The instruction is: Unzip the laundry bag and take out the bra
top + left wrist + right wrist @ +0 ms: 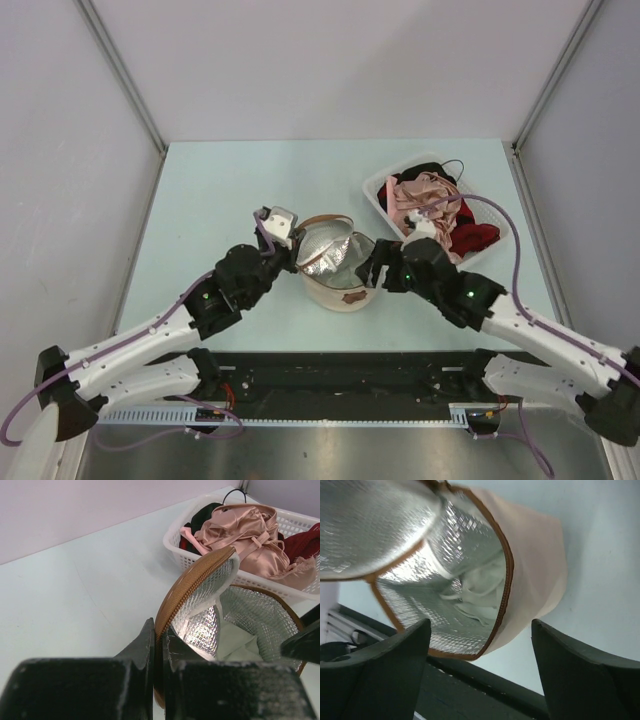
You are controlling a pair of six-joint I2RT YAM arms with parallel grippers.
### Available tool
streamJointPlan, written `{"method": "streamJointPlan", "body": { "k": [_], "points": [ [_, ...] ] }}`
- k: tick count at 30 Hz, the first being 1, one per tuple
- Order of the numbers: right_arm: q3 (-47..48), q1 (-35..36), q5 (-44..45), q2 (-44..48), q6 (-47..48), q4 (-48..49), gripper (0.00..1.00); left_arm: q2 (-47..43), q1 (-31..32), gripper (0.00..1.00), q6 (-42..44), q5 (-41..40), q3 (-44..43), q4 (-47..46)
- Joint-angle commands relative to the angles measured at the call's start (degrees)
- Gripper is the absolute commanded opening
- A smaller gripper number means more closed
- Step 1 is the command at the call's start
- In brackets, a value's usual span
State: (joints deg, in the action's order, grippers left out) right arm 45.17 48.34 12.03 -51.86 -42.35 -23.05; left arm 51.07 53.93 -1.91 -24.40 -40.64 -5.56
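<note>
The laundry bag [345, 290] lies unzipped in the middle of the table, its beige shell down and its silvery lining showing. My left gripper [296, 243] is shut on the brown zipper edge of the raised lid [200, 580], holding the flap up. Inside the laundry bag [540, 555] lies the pale bra [482, 592], also seen as a crumpled off-white cloth [240, 642] against the lining. My right gripper [481, 624] hangs open just in front of the bag's mouth at its right side [375, 265], with nothing between its fingers.
A white plastic basket [378, 192] stands at the back right, next to the bag, holding a pink satin garment [418, 190] and a red-and-black garment [475, 237]. The table's black front rail runs just below the bag.
</note>
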Motion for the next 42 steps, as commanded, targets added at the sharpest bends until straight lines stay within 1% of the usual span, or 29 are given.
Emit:
{"method": "streamJointPlan", "body": {
  "k": [1, 2, 3, 4, 5, 6, 8, 9, 11, 12, 14, 15, 16, 17, 18, 21, 23, 25, 29, 30, 31, 32, 34, 35, 38, 42],
  "points": [
    [-0.34, 3.51, 5.81, -5.62, -2.92, 3.0, 0.71, -1.93, 0.74, 0.0, 1.74, -2.05, -3.04, -6.47],
    [-0.6, 4.04, 6.42, -5.89, -3.0, 3.53, 0.6, -2.46, 0.82, 0.0, 3.3, -1.96, -2.95, -7.7],
    [-0.52, 4.22, 7.99, -6.24, -3.0, 4.23, 0.38, -3.6, 0.82, 0.01, 4.45, -1.79, -2.43, -8.49],
    [-0.61, 4.31, 8.62, -6.59, -2.66, 4.85, 0.26, -4.22, 0.82, 0.01, 4.98, -1.01, -2.08, -9.46],
    [-0.61, 4.31, 8.88, -7.29, -2.22, 5.72, 0.05, -4.83, 0.82, 0.0, 5.51, -0.3, -1.55, -11.47],
    [-0.61, 4.48, 9.23, -7.82, -0.47, 8.08, 0.0, -5.62, 0.82, 0.0, 6.47, 0.4, -0.5, -12.45],
    [-1.48, 5.27, 10.2, -8.87, 2.6, 12.3, 0.0, -7.29, 0.82, 0.0, 7.01, 2.77, 0.3, -13.94],
    [-2.01, 6.76, 13.68, -9.31, 5.75, 16.94, 0.0, -7.91, 0.74, 0.0, 6.84, 3.39, 1.08, -14.3],
    [-4.28, 8.0, 18.71, -10.71, 8.76, 21.7, 0.0, -9.67, 0.91, 0.01, 6.4, 5.75, 1.88, -14.74],
    [-5.34, 8.7, 23.25, -10.98, 11.73, 28.26, 0.0, -10.11, 0.91, 0.0, 5.87, 6.81, 2.75, -14.91],
    [-9.63, 9.76, 26.53, -11.51, 15.7, 36.02, 0.0, -12.38, 0.91, 0.0, 5.17, 8.23, 3.9, -15.18],
    [-11.31, 9.85, 27.6, -11.51, 17.2, 45.02, 0.0, -13.27, 0.82, 0.0, 4.21, 9.54, 5.04, -15.09],
    [-13.07, 9.93, 27.43, -11.43, 21.04, 49.89, 0.0, -13.97, 0.91, 0.01, 4.11, 10.59, 5.66, -14.92],
    [-15.78, 9.93, 27.34, -11.51, 21.95, 54.03, 0.0, -15.63, 0.91, 0.0, 3.85, 12.0, 6.18, -14.65],
    [-16.68, 10.02, 27.26, -12.38, 22.83, 60.69, 0.0, -16.34, 0.91, 0.0, 3.24, 14.27, 7.32, -14.22],
    [-17.22, 9.76, 26.91, -15.54, 23.37, 66.01, 0.0, -18.46, 0.91, 0.01, 2.26, 15.96, 9.44, -13.16],
    [-17.22, 9.67, 26.12, -16.96, 23.28, 68.21, 0.0, -19.68, 0.91, 0.0, 0.78, 15.44, 10.49, -12.46],
    [-17.22, 9.67, 26.11, -18.53, 22.84, 68.49, 0.0, -20.31, 0.91, 0.0, 0.42, 14.13, 10.85, -11.67],
    [-17.13, 9.58, 27.43, -18.63, 20.91, 64.29, 0.0, -21.1, 0.91, 0.01, -0.46, 12.54, 10.76, -10.09],
    [-17.04, 9.5, 27.43, -18.02, 20.38, 62.96, 0.05, -20.75, 0.91, 0.01, -0.9, 12.1, 10.85, -9.73],
    [-16.35, 9.5, 27.17, -16.54, 19.59, 60.95, 0.18, -20.31, 0.91, 0.01, -1.25, 11.32, 10.85, -9.38],
    [-15.82, 9.41, 26.47, -15.57, 18.45, 55.8, 0.4, -19.78, 0.91, 0.01, -2.56, 10.96, 10.59, -8.86],
    [-14.24, 9.49, 25.42, -13.81, 16.25, 50.93, 0.48, -17.77, 0.82, 0.01, -4.41, 9.73, 10.23, -8.59],
    [-13.88, 9.41, 24.28, -12.23, 15.81, 46.82, 0.5, -17.06, 1.0, 0.0, -5.72, 9.73, 9.97, -8.67],
    [-13.35, 9.93, 23.65, -8.72, 13.96, 40.92, 0.52, -15.39, 1.61, 0.0, -6.18, 7.89, 10.49, -11.13],
    [-12.74, 10.55, 23.65, -4.5, 11.24, 36.06, 0.52, -13.98, 2.49, 0.0, -4.6, 5.69, 9.97, -12.46]
  ]
}}
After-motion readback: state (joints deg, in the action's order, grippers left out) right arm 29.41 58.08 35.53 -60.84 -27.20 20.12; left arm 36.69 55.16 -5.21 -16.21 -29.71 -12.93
